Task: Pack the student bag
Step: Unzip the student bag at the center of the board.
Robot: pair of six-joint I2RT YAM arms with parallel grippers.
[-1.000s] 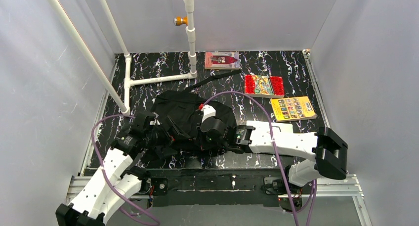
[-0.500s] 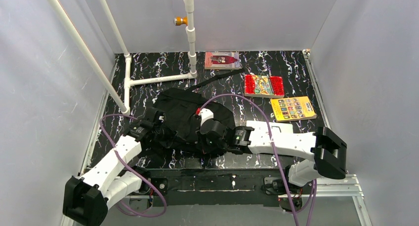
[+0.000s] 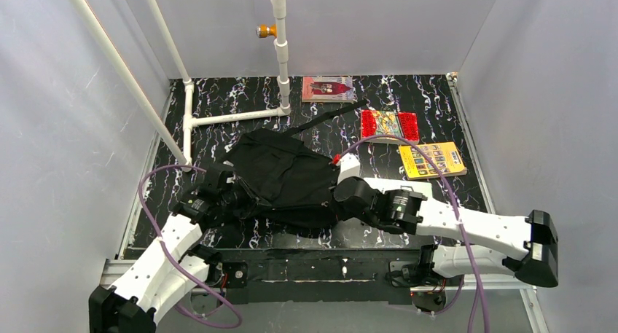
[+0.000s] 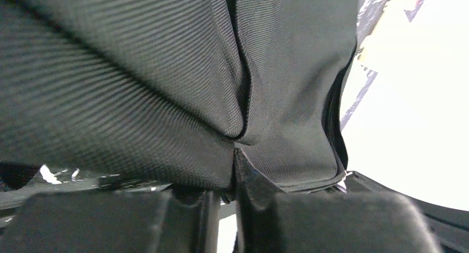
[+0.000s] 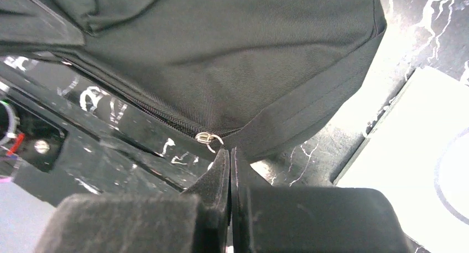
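The student bag (image 3: 280,174), black soft fabric, lies flat at the table's middle near the front. My left gripper (image 3: 232,199) is at its left edge, and in the left wrist view its jaws (image 4: 228,189) are pinched on a fold of the bag (image 4: 138,70). My right gripper (image 3: 337,200) is at the bag's near right corner. In the right wrist view its fingers (image 5: 230,152) are pressed together at the metal zipper pull (image 5: 208,139), at the end of the zipper along the bag (image 5: 232,53) edge.
Three books lie behind and right of the bag: a pink one (image 3: 328,88), a red one (image 3: 390,125) and a yellow one (image 3: 431,160). A white pipe frame (image 3: 233,116) stands at the back left. A black strap (image 3: 324,116) trails toward the books.
My right gripper has slid right along the bag's near edge to its right corner. The left gripper has shut on the bag's left edge, and the bag is stretched flatter.
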